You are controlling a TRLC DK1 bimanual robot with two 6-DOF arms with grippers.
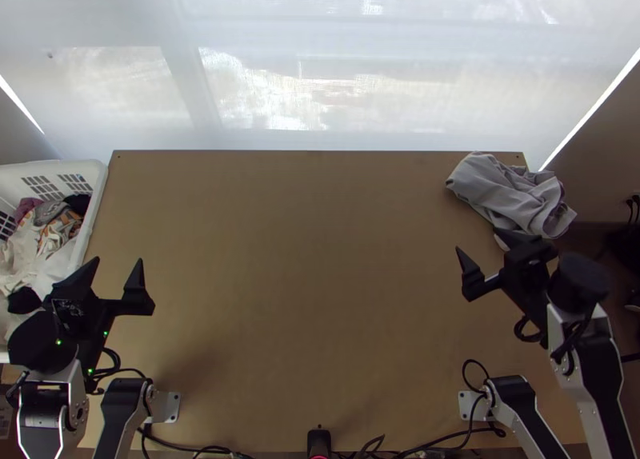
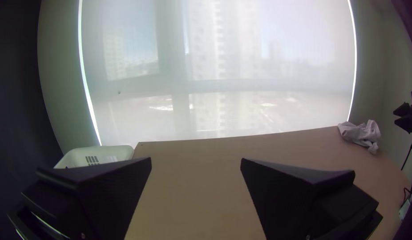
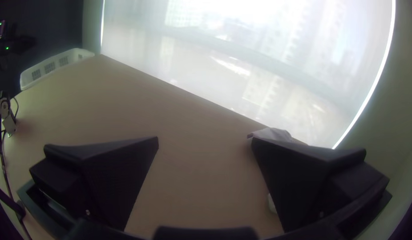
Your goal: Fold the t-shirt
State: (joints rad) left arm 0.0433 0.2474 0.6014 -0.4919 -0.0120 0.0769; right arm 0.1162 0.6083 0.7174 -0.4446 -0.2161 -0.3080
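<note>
You have two arms, the left arm [image 1: 48,419] and the right arm [image 1: 592,379], carrying two grippers: the left gripper [image 1: 118,261] and the right gripper [image 1: 478,241]. Each gives you two jaws, so you count four. There is one counter [image 1: 320,259] in front of you and one basket [image 1: 96,171]. You have several garments [image 1: 32,247] in it, overlapping too much for you to number exactly. Out on the counter you have one bunched grey cloth [image 1: 512,191]. You can count two pale mounting plates, one black device [image 1: 318,441] and several cables [image 1: 448,445], their exact number unclear.
</note>
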